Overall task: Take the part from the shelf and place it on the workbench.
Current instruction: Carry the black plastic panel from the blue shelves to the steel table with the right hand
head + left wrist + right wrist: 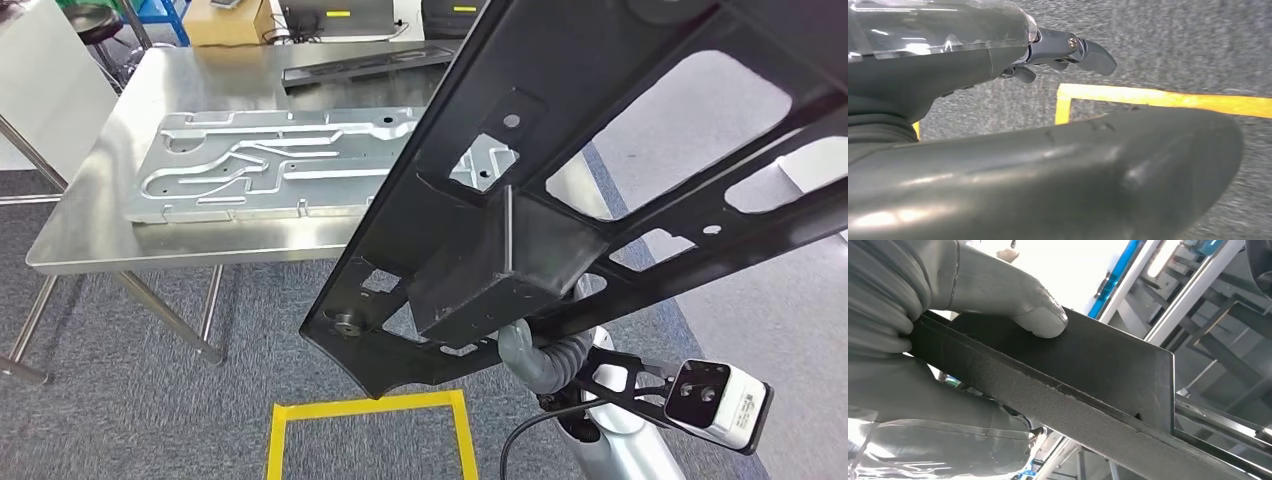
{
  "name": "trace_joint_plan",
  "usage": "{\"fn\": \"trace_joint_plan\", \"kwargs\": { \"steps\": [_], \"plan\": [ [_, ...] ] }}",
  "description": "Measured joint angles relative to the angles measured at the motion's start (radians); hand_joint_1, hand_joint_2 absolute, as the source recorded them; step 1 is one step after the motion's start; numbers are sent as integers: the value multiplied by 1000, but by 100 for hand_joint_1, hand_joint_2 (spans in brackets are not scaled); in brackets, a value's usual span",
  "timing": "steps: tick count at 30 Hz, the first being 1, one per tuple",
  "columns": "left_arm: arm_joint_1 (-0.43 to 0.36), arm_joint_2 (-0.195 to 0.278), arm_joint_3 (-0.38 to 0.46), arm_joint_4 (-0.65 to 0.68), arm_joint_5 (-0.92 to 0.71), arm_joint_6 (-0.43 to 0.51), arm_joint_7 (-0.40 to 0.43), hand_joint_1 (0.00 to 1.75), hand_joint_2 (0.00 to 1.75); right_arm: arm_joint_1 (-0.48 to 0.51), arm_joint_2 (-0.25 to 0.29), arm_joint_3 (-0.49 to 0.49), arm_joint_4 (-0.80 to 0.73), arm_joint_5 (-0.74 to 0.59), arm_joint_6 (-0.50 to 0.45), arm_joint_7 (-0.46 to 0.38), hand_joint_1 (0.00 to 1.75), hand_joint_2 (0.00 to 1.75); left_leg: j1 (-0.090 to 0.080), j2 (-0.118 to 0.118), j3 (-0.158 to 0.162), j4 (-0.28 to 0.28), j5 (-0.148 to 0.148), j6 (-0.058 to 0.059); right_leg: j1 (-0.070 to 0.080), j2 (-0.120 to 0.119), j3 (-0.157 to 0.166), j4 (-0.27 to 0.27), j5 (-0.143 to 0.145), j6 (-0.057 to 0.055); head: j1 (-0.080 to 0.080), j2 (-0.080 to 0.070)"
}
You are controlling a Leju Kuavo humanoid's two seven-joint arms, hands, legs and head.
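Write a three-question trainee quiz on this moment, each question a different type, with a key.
1. True or false: the black frame part already lies on the steel workbench.
2. Which hand holds the black frame part? A) left hand B) right hand
3. Fill in: the yellow tape on the floor outlines a ____.

Key: 1 false; 2 B; 3 square.

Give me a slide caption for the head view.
Right hand holds black frame part aloft near the steel workbench.
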Motion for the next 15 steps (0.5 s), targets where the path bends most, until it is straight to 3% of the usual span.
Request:
{"fn": "trace_joint_plan", "kwargs": {
  "steps": [2, 4, 6, 7, 9, 11, 12, 13, 15],
  "plan": [
    [-2, -1, 0, 0, 0, 0, 0, 0, 0, 2, 0, -4, 0, 1, 4, -1, 169, 175, 0, 0, 12, -3, -11, -11, 9, -2, 14, -65, 41, -13, 0, 0],
    [-3, -2, 0, 0, 0, 0, 0, 0, 0, 5, 0, -8, -1, 3, 6, -1, 169, 175, -1, 1, 22, -2, -9, -26, 9, 2, 26, -78, 35, -25, 1, 0],
    [-4, -3, 0, 0, -1, 0, -1, 0, 0, 6, 2, -10, -2, 4, 8, -2, 169, 175, 0, 1, 13, 40, -11, -36, 5, 4, 52, -89, 29, -38, 1, 0],
    [-6, -3, 0, 0, -1, 0, -1, 0, 0, 6, 3, -11, -2, 4, 9, -3, 169, 175, 1, 1, -12, 88, -25, -38, 4, 3, 67, -93, 22, -42, 1, 0],
    [-8, -4, 0, 0, 0, 0, -1, 0, 0, 7, 4, -12, -2, 4, 14, -4, 169, 175, 3, 1, -89, 214, -74, -42, 5, 3, 87, -95, 5, -47, 1, 0],
    [-4, -3, 0, 0, 1, 1, -1, 0, 0, 9, 5, -12, -2, 5, 21, -5, 169, 175, 3, 2, -155, 280, -116, -46, 6, 6, 108, -95, -14, -48, 1, 0],
    [-2, -3, 0, 0, 1, 1, -1, 0, 0, 10, 5, -12, -2, 6, 23, -5, 169, 175, 3, 2, -167, 266, -110, -45, 6, 8, 121, -95, -24, -47, 0, 0],
    [-1, -3, 0, 0, 1, 1, -1, 0, 0, 11, 5, -12, -2, 5, 25, -5, 169, 175, 3, 1, -163, 219, -79, -44, 6, 10, 137, -95, -35, -45, 0, 0],
    [2, -3, 0, 0, 1, 0, -1, 0, 0, 11, 5, -13, -2, 1, 29, -6, 169, 175, 1, -6, -139, 90, 29, -38, 8, 14, 165, -93, -58, -39, 1, 0]
  ]
}}
